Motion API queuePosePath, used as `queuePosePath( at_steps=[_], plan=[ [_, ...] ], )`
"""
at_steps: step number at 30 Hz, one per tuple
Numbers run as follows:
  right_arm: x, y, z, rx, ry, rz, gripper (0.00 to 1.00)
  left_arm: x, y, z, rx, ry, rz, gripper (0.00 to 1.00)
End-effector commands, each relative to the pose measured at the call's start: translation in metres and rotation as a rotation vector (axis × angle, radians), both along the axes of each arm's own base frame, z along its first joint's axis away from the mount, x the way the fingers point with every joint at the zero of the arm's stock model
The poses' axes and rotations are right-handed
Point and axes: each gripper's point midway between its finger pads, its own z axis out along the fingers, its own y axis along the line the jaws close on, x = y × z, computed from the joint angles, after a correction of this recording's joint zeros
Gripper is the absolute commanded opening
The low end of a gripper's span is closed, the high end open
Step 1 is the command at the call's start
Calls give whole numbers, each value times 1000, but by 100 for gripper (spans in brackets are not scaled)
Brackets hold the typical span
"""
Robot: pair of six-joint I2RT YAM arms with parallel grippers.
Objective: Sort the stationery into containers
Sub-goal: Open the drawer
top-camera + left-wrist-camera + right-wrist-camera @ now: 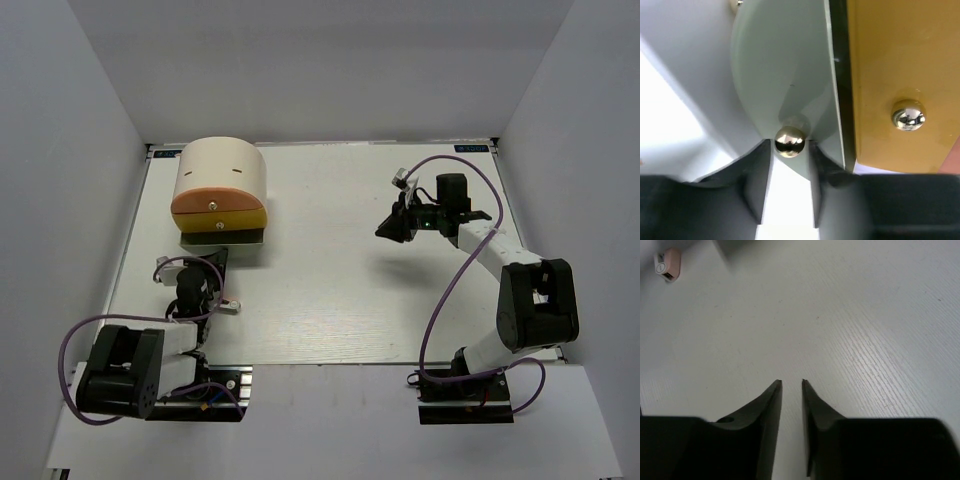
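Note:
The cream half-cylinder box stands at the far left with its orange and yellow drawers stacked. A grey bottom drawer sticks out toward me. My left gripper is at that drawer's front. In the left wrist view the gripper has its fingertips partly open on either side of the drawer's round metal knob. The yellow drawer is to the right. A small grey-and-pink piece lies right of my left arm and also shows in the right wrist view. My right gripper hovers nearly shut and empty. No markers or pens show.
White walls enclose the table on three sides. Purple cables loop from both arms. The table's near edge runs just in front of the arm bases.

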Motion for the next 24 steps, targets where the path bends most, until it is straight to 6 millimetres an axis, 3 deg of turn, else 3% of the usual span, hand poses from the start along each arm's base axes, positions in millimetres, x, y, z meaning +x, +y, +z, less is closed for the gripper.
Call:
queuePosePath(
  at_steps=[1,4,6,10,11,12,14,16,18,20,24],
  plan=[
    [2,4,11,14,-33,31,35,-4,3,-5,45,30,-8,49],
    [0,3,13,13,-42,44,51,1,-4,-4,64,49,-54,66],
    [-4,4,15,18,-49,64,90,6,-9,-1,75,58,-84,73],
    [-10,4,14,18,-55,87,90,12,-19,2,135,99,-171,77],
    [-12,6,14,21,-49,93,90,17,-21,14,167,78,-191,77],
    [-13,7,12,26,-27,99,90,13,-22,9,186,114,-212,77],
    [-15,9,14,44,7,120,90,15,-21,28,253,86,-234,78],
    [-25,12,8,61,88,173,90,4,-20,22,279,138,-261,78],
    [-23,14,12,70,77,197,90,-1,-18,31,295,122,-254,79],
    [-20,15,13,71,49,197,90,-13,-15,18,298,170,-251,78],
    [-16,16,19,73,0,199,90,-24,-20,18,269,139,-264,77]
  ],
)
